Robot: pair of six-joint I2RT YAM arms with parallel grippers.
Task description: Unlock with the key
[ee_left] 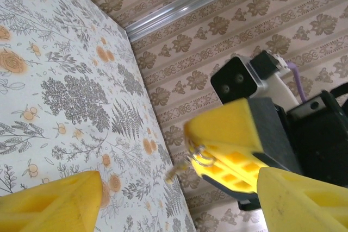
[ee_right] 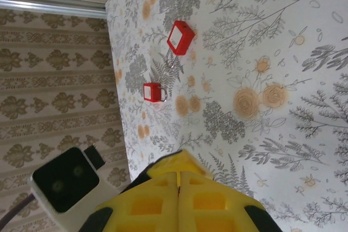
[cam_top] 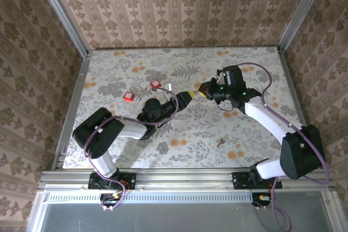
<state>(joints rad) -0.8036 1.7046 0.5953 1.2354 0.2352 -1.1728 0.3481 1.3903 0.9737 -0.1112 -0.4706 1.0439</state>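
The right gripper (ee_left: 209, 148) is clenched on the key (ee_left: 179, 169), whose thin blade and wire ring poke out past its yellow tips. From its own wrist camera the right gripper (ee_right: 178, 180) shows its pads pressed flush together. The left gripper (ee_left: 179, 202) is spread wide and grasps nothing, with one finger at 8 o'clock and one at 4 o'clock of the key. From above, the two meet near the table's (cam_top: 136, 69) middle, the left gripper (cam_top: 186, 98) just at 9 o'clock of the right gripper (cam_top: 202, 94). This looks like a handover, and it is a risky one. So little key stands clear that the closing left jaws could clamp the right tips instead, or nudge the blade askew. If the right lets go early, the key would drop onto the busy floral print, where it would be hard to spot. The padlocks lie loose, so a key pushed at them would likely slide them rather than go in. There are two grippers. There are two red padlocks, one (cam_top: 129, 97) at 9 o'clock and one (cam_top: 156, 84) at 10 o'clock of the grippers. One key is certain. A dark fleck (cam_top: 220, 143) at 5 o'clock may be another key or just print; I cannot tell.
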